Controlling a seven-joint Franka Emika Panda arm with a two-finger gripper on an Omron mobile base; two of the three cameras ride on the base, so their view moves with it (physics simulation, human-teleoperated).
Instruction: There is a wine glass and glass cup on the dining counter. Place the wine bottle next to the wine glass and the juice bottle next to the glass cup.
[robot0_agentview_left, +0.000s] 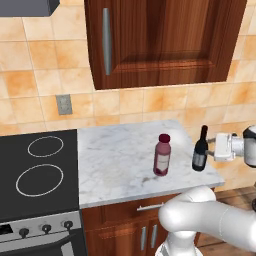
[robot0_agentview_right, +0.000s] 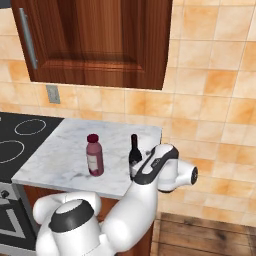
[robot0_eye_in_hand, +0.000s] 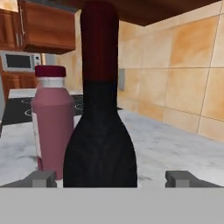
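Note:
The wine bottle (robot0_agentview_left: 200, 150) (robot0_agentview_right: 134, 154), tall and nearly black with a dark red cap, stands upright near the right end of a narrow marble worktop (robot0_agentview_left: 120, 165) against the tiled wall. My gripper (robot0_agentview_left: 214, 146) reaches in from the right at bottle height and is open. In the hand view the bottle (robot0_eye_in_hand: 100, 144) stands between the gripper's (robot0_eye_in_hand: 111, 178) two fingertips with a gap on each side. The juice bottle (robot0_agentview_left: 162, 155) (robot0_agentview_right: 94, 155) (robot0_eye_in_hand: 52, 127), short and dusty pink with a maroon cap, stands upright just left of the wine bottle. The wine glass, glass cup and dining counter are out of view.
A black stovetop (robot0_agentview_left: 35, 170) adjoins the worktop on the left. A wooden wall cabinet (robot0_agentview_left: 160, 40) hangs above, and a wall outlet (robot0_agentview_left: 63, 104) sits on the tiles. The worktop ends just right of the wine bottle. A microwave (robot0_eye_in_hand: 17, 61) shows far off.

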